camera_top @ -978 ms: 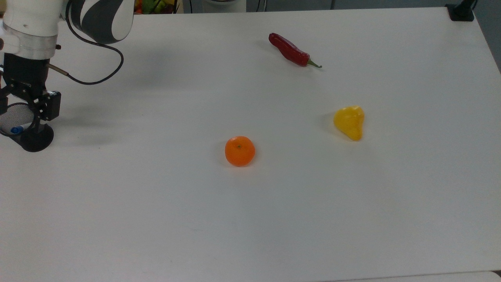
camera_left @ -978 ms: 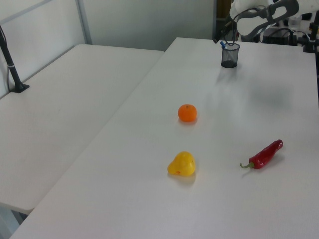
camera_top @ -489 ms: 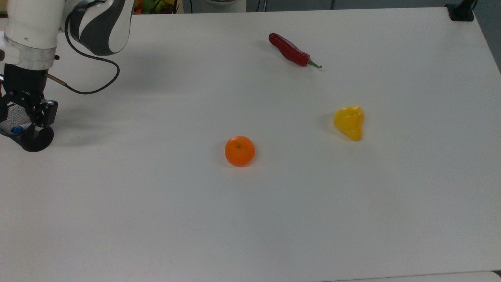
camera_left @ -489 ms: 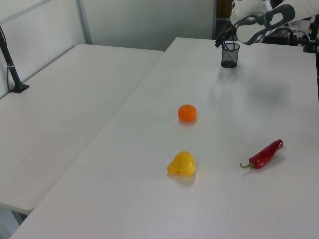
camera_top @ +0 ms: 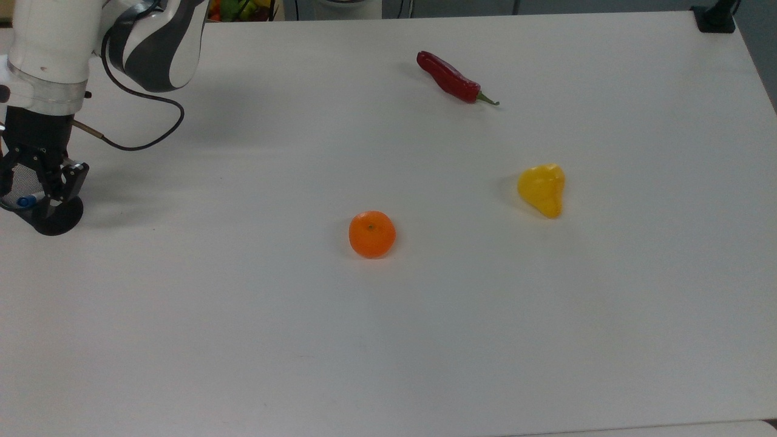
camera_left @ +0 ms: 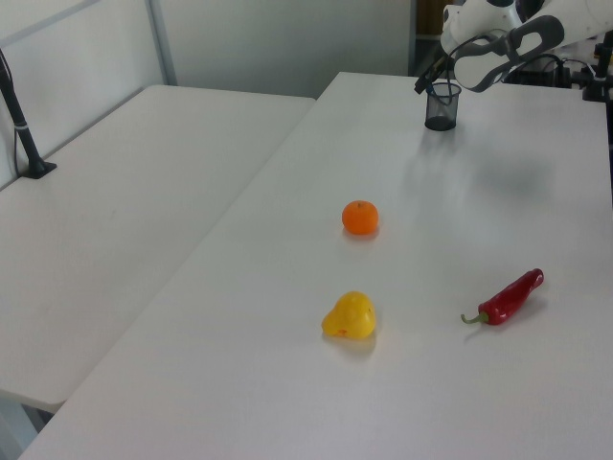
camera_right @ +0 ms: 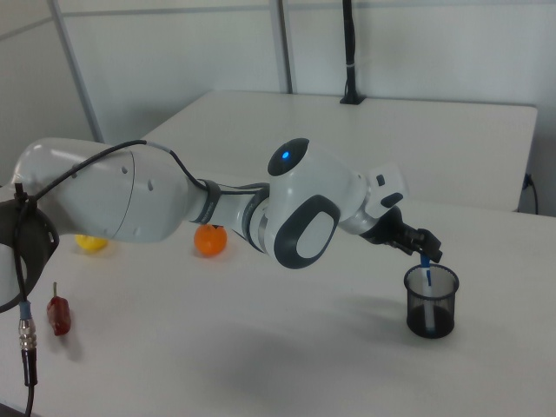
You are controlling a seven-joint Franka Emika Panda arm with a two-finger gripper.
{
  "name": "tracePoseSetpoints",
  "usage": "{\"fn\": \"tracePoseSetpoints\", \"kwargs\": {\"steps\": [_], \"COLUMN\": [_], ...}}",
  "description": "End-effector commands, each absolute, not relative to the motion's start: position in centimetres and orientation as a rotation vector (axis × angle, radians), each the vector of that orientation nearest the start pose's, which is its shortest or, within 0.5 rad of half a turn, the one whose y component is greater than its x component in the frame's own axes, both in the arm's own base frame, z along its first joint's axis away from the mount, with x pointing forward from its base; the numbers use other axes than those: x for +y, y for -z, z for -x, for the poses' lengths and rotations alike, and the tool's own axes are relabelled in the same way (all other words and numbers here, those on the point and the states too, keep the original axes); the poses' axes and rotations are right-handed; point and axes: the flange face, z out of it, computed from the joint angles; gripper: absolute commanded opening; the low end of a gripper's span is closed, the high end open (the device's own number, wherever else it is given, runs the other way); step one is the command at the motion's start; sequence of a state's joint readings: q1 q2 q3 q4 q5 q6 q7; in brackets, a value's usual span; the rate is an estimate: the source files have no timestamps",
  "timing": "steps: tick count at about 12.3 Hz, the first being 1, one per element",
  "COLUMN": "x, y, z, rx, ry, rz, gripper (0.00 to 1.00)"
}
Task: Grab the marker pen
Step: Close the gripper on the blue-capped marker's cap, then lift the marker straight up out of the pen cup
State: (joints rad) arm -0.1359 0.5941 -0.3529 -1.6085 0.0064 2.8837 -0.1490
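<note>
The marker pen (camera_right: pixel 426 271) stood upright inside a black mesh pen cup (camera_right: pixel 431 301), its blue end poking just above the rim. In the top view the pen's blue tip (camera_top: pixel 25 201) showed at the cup (camera_top: pixel 50 218) near the top view's left edge of the white table (camera_top: pixel 425 303). Standing in the cup kept the pen vertical, so its top was the one part offered to a grasp from above.

The gripper (camera_right: pixel 426 249) hung directly over the cup's mouth, at the pen's upper end. Its dark fingers pointed down toward the pen, seemingly lined up for a pinch on the exposed tip. The fingers were parted, not yet closed on the pen. In the left view the gripper (camera_left: pixel 428 79) sat at the cup (camera_left: pixel 442 105) on the far end of the table.

The other items lay well apart from the cup and from one another, likely as distractors. An orange (camera_top: pixel 372 234) sat near the table's middle. A yellow pear-shaped fruit (camera_top: pixel 542 189) lay toward the top view's right. A red chili (camera_top: pixel 452 77) lay near the far edge in the top view.
</note>
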Motion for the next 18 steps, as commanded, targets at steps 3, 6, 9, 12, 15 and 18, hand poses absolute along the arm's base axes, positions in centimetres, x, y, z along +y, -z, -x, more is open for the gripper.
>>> {"fn": "tracePoseSetpoints", "kwargs": {"steps": [3, 6, 9, 12, 15, 18], "x": [-30.3, -30.3, -30.3, -30.3, -30.3, -29.7], "y": [-38.0, -37.9, -38.3, -40.4, -45.0, -50.3], "z": [-67.7, -67.7, -67.6, -67.5, -66.6, -65.0], "rx": [0.315, 0.305, 0.298, 0.310, 0.343, 0.387], "ry": [1.153, 1.149, 1.157, 1.207, 1.305, 1.407], "rz": [3.334, 3.340, 3.342, 3.324, 3.279, 3.212], "gripper": [0.30, 0.11, 0.00, 0.00, 0.00, 0.00]}}
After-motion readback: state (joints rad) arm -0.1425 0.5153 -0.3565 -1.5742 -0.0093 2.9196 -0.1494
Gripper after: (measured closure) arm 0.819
